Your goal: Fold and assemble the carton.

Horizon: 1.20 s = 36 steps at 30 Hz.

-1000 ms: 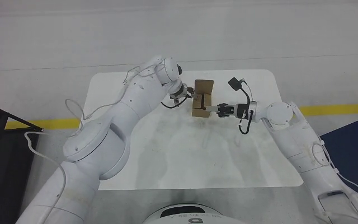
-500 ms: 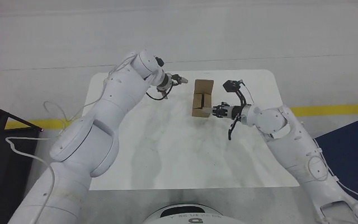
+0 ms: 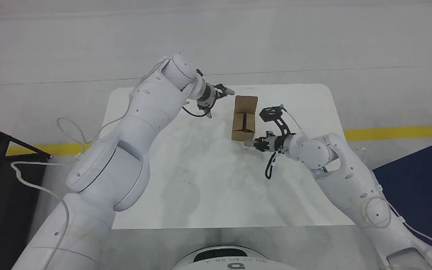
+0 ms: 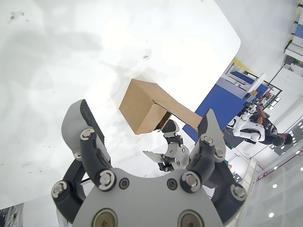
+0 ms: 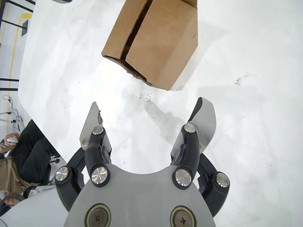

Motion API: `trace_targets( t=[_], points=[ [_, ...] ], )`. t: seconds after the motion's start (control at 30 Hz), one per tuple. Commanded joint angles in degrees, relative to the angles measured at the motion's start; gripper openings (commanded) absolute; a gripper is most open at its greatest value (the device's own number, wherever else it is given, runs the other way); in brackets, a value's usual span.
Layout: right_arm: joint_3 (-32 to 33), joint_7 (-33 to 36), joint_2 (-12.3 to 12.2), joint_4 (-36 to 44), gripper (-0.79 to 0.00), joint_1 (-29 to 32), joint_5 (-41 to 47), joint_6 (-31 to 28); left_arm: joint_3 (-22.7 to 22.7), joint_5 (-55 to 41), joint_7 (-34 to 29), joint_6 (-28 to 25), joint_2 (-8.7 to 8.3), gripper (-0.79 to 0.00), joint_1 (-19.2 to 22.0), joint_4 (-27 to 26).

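Upper centre of the frame, my left gripper [image 3: 228, 90] and right gripper [image 3: 257, 144], both spread apart, flank a small brown cardboard carton [image 3: 244, 118] on the white counter [image 3: 202, 189].

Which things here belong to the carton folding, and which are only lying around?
Belonging to the job: carton, left gripper, right gripper, table.
Only around: yellow floor stripe, black frame, blue panel.

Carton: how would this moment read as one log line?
carton: on table, one flap open | left hand: open, clear of carton | right hand: open, clear of carton
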<state>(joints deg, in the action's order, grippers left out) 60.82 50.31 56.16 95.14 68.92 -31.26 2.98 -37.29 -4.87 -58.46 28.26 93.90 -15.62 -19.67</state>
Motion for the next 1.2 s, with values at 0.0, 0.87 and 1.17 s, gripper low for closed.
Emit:
trace_targets(
  t=[0.0,0.87,1.17],
  points=[
    [-1.14,-0.60,0.28,-0.06,-0.139,-0.40,-1.91,1.88,0.09,-0.52,-0.68,-0.32,0.66,0.000,0.22,0.68],
    [-2.65,-4.56,2.69,-4.49,-0.400,-2.93,-2.16,5.03,8.45,12.37,-8.72,-6.34,8.05,0.000,0.14,4.82],
    [5.43,2.30,0.98,-2.84,-0.296,0.54,7.88,-7.73,9.76,15.09,-8.76,-5.98,10.27,0.000,-0.02,6.13]
  ],
)
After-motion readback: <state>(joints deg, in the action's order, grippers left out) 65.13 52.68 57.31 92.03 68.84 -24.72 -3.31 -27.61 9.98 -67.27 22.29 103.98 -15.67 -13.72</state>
